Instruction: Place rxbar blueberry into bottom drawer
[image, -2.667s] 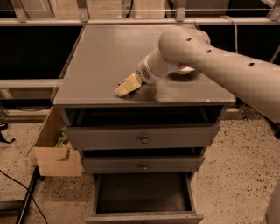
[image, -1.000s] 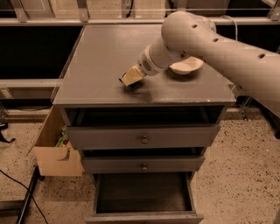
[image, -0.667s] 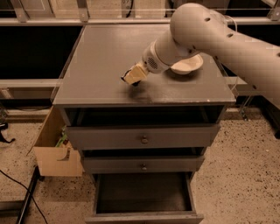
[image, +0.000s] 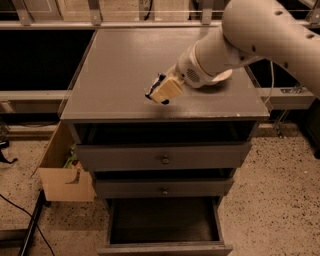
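**Now: bar gripped, carry it down to the drawer**

Jaws hang just above the front part of the bench (image: 110, 75), tipped down and to the left. They look closed on the bar (image: 149, 94), since dark wrapper shows past both of their edges. The bar seems lifted off the bench top, with a shadow under it. The bowl (image: 220, 76) sits behind and to the right of the jaws, partly hidden by the arm (image: 260, 30). The drawer (image: 165, 248) is pulled open, well below the jaws and somewhat nearer the camera.

Judged step: transport, with the release not yet done.

How to do it well:
- Bring the jaws forward past the bench's front edge before descending. The upper drawers (image: 162, 158) lie between jaws and drawer, and their fronts sit close under that edge.
- Keep the grip firm, because the bar is flat and may pivot if the wrist swings fast.
- Watch the thick forearm against the bench edge on the way down.
- Lower until the bar is inside the drawer walls, over the middle.
- Open the jaws low so the bar does not strike the front wall and bounce out.
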